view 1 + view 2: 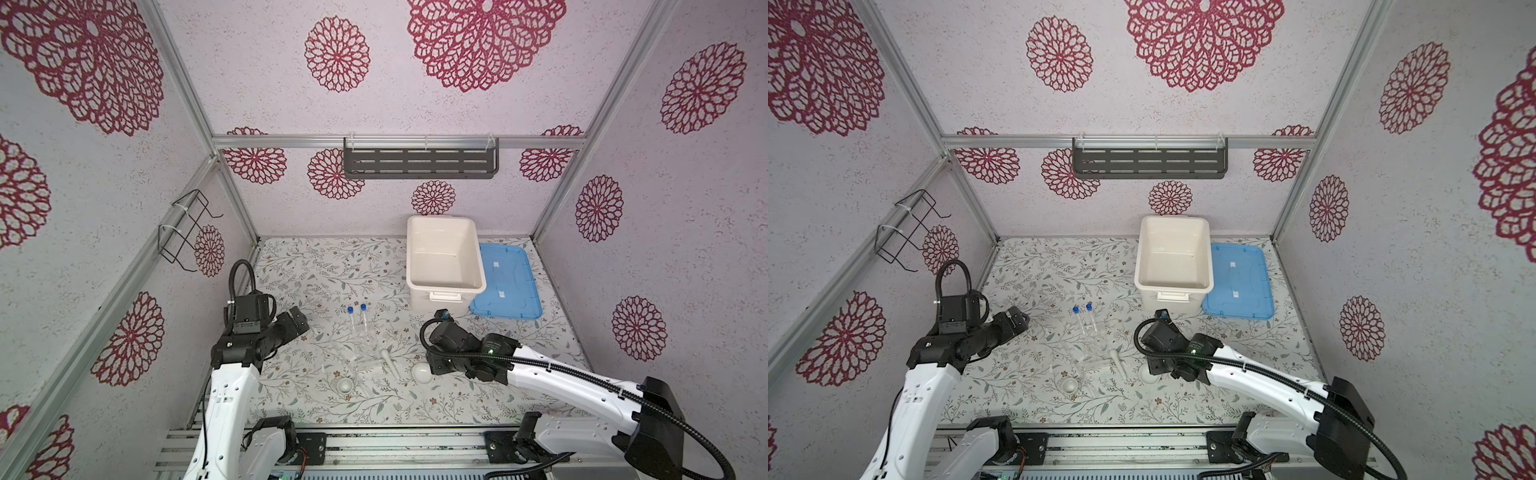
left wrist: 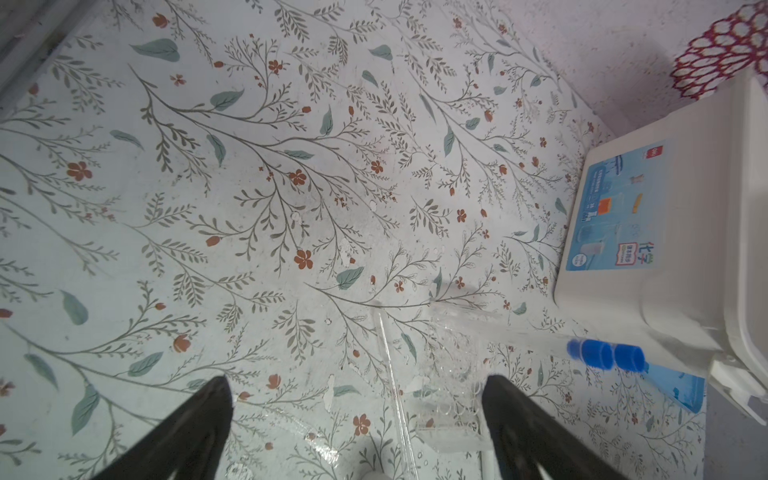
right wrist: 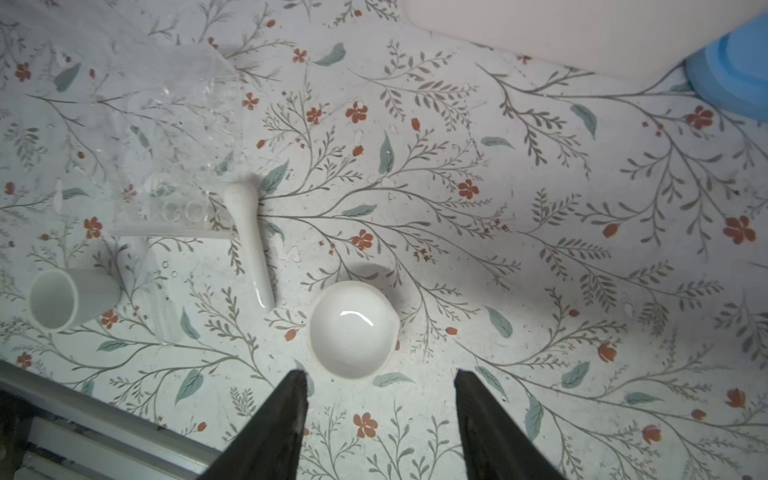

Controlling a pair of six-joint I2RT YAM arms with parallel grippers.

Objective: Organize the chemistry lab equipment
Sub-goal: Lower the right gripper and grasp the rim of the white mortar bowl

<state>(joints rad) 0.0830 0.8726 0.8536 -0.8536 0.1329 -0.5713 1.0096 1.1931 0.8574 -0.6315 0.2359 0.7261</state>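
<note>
Work looks barely begun from here: I see tubes (image 1: pixel 364 319) in the stand (image 1: pixel 361 355), but pestle (image 1: pixel 390 361), bowl (image 1: pixel 422 372) and dish (image 1: pixel 344 386) loose on the worktop (image 1: pixel 311 270), left tool (image 2: pixel 357 382) and right tool (image 3: pixel 380 376) apart, empty.

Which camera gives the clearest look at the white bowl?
The right wrist view: the white bowl sits whole and close, upright, just ahead of the open right gripper. In both top views the white bowl is small and partly hidden by that gripper. The left wrist view does not show it.
</note>
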